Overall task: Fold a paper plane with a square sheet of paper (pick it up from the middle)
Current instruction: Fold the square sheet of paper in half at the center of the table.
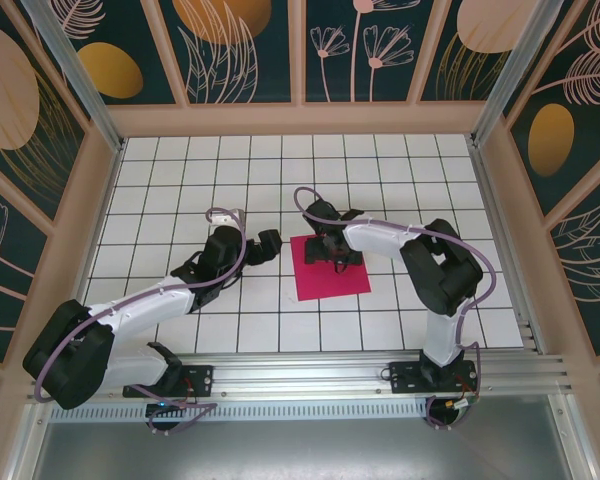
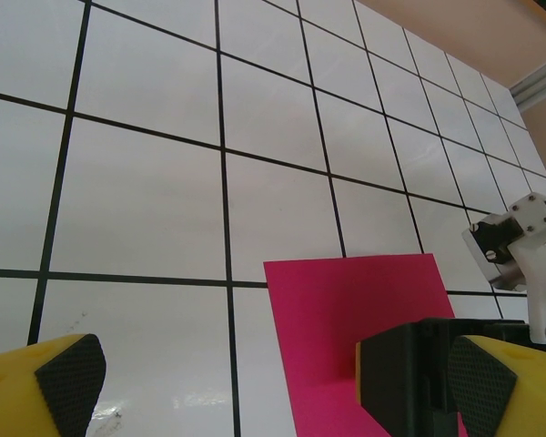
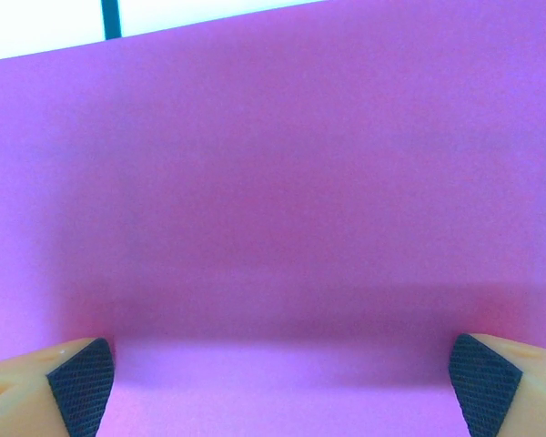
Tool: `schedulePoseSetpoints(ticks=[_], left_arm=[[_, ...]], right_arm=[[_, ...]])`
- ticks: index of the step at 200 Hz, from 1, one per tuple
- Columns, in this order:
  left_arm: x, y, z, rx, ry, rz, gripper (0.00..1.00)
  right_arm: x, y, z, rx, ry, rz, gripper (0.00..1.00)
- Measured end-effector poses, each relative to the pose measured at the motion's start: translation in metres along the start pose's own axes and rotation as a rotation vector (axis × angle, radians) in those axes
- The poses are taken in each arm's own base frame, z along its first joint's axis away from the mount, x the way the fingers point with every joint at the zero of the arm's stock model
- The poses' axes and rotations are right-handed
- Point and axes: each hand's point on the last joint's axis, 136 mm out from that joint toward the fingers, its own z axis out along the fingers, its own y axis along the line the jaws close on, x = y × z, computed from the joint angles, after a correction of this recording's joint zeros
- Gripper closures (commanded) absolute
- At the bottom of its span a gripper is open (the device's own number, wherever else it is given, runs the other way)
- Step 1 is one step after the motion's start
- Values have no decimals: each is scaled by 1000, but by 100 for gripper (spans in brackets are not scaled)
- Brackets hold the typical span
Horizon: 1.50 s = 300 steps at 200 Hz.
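**Top view.** The sheet (image 1: 332, 282) lies flat near the centre of the table (image 1: 180, 160), unfolded, with its edges slightly askew to the grid lines. The right gripper (image 1: 332, 250) is over the sheet's far half. The left gripper (image 1: 270, 243) is over bare tiles just beyond the sheet's left edge.

**Left wrist view.** The left gripper (image 2: 275, 381) has its jaws spread wide and holds nothing. The sheet's far left corner (image 2: 346, 314) shows between the pads.

**Right wrist view.** The right gripper (image 3: 278, 384) is spread wide, with its pads (image 3: 77, 387) low over the sheet (image 3: 282, 182). Contact cannot be told. A strip of table (image 3: 36, 23) shows past the far edge.

**Surface and enclosure.** The table is white with a black grid. Wood-framed walls (image 1: 240, 50) carry dark floral panels. An aluminium rail (image 1: 320, 368) runs along the near edge.
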Motion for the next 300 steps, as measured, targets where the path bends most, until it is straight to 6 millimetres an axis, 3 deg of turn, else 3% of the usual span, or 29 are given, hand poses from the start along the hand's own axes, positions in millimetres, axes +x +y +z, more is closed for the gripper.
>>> schedulePoseSetpoints(ticks=[59, 84, 139, 201, 215, 234, 255, 281, 300], left_arm=[[0, 0, 0, 0, 1, 0, 1], [0, 0, 0, 0, 1, 0, 1], [0, 0, 0, 0, 1, 0, 1], [0, 0, 0, 0, 1, 0, 2], [0, 0, 0, 0, 1, 0, 2], [0, 0, 0, 0, 0, 0, 2], [-2, -1, -1, 5, -5, -1, 1], [-4, -3, -4, 12, -13, -3, 1], [-5, -4, -5, 15, -17, -3, 2]], right_arm=[[3, 6, -5, -26, 8, -11, 1], [9, 5, 5, 2, 25, -46, 1], [7, 6, 5, 17, 19, -63, 9], [5, 8, 4, 9, 11, -76, 29], [5, 8, 4, 8, 10, -77, 39], [4, 8, 3, 3, 14, -71, 41], [5, 9, 1, -9, 20, -67, 50], [2, 13, -13, -46, 8, -60, 62], [-7, 20, -34, -100, -33, -47, 67]])
